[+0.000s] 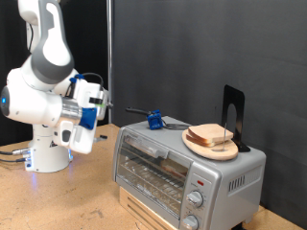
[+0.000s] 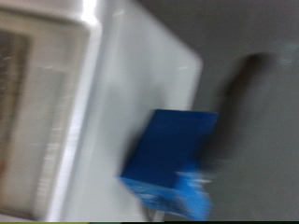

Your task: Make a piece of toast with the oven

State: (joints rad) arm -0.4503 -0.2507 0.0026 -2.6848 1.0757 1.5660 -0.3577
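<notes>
The silver-grey oven stands on a pale wooden base in the lower right of the exterior view, its glass door shut and its knobs at the right. On its top, a round wooden plate holds stacked slices of toast. My gripper hangs in the air off the oven's left end, pointing towards it, with nothing seen between its fingers. The blurred wrist view shows the oven's top and a blue object. The fingers do not show there.
A small blue object with thin black parts lies on the oven's top at the back left. A black upright stand rises behind the plate. A dark curtain closes the back. The wooden table extends at the lower left.
</notes>
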